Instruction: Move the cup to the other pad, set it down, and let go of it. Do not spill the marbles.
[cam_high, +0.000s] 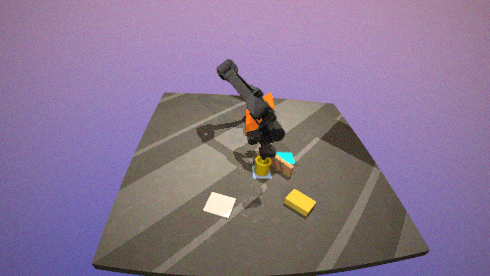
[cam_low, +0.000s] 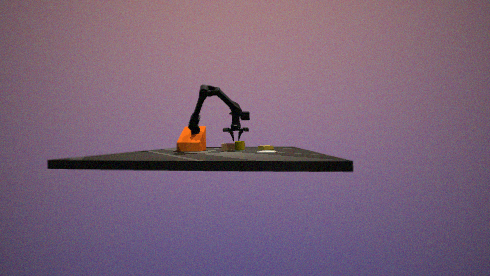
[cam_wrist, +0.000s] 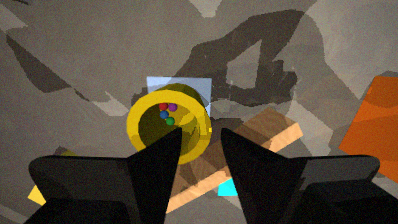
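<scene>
While the arm (cam_high: 248, 95) hangs over the table (cam_high: 165, 220), gripper (cam_wrist: 199, 134) sits just above the cup (cam_wrist: 168, 123), fingers part-spread, gripping nothing. Cup stands upright on the blue pad (cam_wrist: 200, 86), marbles (cam_wrist: 167, 113) inside. Step: approach; next needs descent around the rim.

Top view looks steeply down at the table (cam_high: 165, 235); exterior sits far, level, side-on; wrist looks close, straight down.

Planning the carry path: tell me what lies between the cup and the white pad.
Nothing stands between the yellow cup and the white pad in the top view; only bare dark table with shadow.
</scene>
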